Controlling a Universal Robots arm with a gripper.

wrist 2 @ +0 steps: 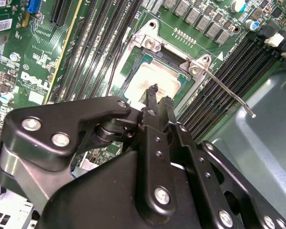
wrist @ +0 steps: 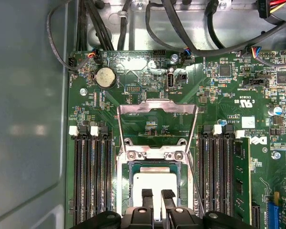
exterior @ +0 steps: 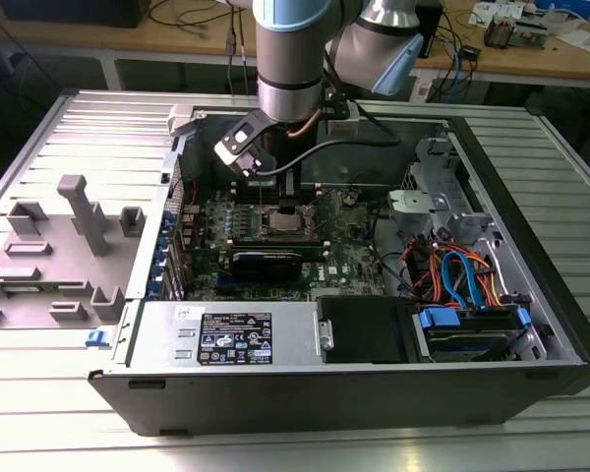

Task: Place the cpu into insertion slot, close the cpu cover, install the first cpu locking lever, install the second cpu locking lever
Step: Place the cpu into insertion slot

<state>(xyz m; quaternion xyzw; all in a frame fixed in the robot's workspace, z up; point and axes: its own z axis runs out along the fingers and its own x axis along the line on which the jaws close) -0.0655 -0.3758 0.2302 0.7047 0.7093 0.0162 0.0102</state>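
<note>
In both wrist views the cpu, a small silver-topped square, lies flat in the insertion slot on the green motherboard. The cpu cover, a thin metal frame with a window, stands swung open behind the slot. A thin wire locking lever sticks out, raised, beside the socket. My gripper hangs just above the cpu top, its two black fingers drawn together to a narrow slit and holding nothing. In the exterior view the gripper reaches down into the open computer case over the socket.
Long black memory slots flank the socket on both sides. Black cables run along the case wall behind the board. A power supply and a drive bay with blue and orange cables fill the case's near side. A grey fixture stands outside.
</note>
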